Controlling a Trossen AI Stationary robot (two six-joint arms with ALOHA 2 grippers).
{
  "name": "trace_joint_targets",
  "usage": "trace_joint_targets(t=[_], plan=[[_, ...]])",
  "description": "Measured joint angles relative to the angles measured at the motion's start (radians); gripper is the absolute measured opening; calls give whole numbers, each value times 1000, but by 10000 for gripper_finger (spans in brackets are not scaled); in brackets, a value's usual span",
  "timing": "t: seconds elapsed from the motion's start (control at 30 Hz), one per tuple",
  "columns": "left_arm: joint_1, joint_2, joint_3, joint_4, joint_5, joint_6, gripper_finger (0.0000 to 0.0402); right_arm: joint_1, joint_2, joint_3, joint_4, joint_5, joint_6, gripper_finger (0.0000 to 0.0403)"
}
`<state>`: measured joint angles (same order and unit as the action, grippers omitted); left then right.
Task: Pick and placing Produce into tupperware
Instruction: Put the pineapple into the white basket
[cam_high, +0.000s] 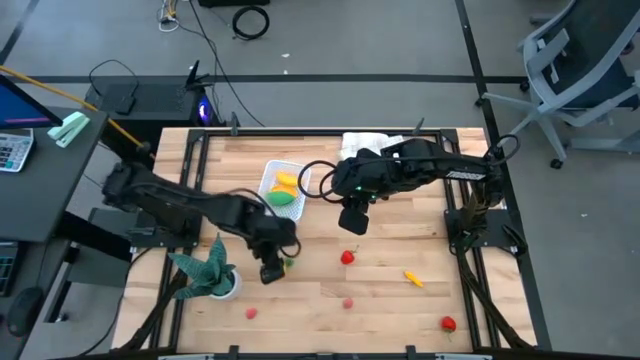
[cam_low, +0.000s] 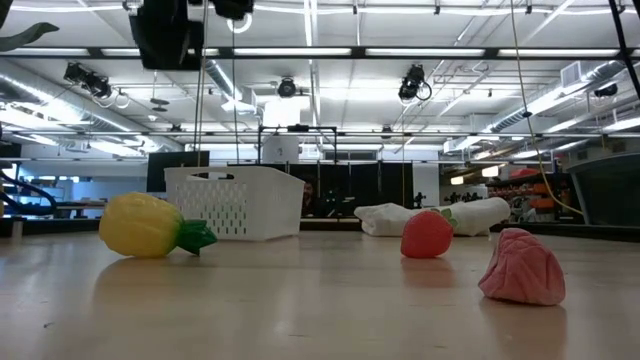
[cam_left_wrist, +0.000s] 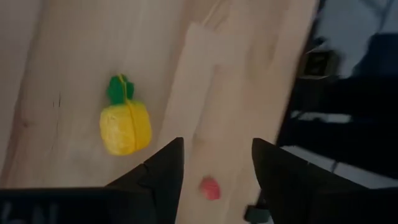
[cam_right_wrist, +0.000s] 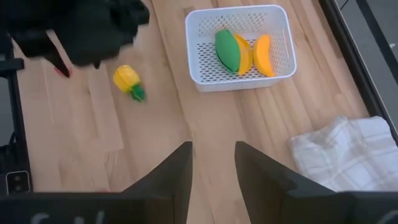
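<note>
Your left gripper (cam_high: 272, 272) hangs over the toy pineapple (cam_left_wrist: 125, 121), fingers apart with nothing between them — the yellow piece with its green crown lies flat on the table (cam_high: 400, 310), off to one side of the gap. Shift until the yellow body sits squarely between the fingers before you drop, and close across the fat part, not the crown; it looks rounded and may well roll out of a pinch near its end.

Then carry it to the white tupperware (cam_high: 283, 190), close by, where a green piece (cam_right_wrist: 227, 50) and two orange-yellow pieces already lie — release low, over the free corner.

Your right gripper (cam_high: 352, 222) waits above mid-table, jaws parted and empty; keep it clear of the path.

Red pieces (cam_high: 347, 257) and a pink one (cam_low: 522, 267) remain scattered.

Writing? Pale marks on the gripper bodies, too cut off to read.
</note>
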<state>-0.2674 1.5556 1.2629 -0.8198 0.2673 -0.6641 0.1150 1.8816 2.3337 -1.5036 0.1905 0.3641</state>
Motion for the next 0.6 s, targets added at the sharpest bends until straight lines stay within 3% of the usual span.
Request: trace_joint_targets(t=[0.37, 0.6], plan=[[-12, 210, 0, -9, -33, 132, 232, 0, 0, 0, 0, 0, 0, 129], [-9, 267, 0, -46, -131, 138, 250, 0, 0, 0, 0, 0, 0, 129]])
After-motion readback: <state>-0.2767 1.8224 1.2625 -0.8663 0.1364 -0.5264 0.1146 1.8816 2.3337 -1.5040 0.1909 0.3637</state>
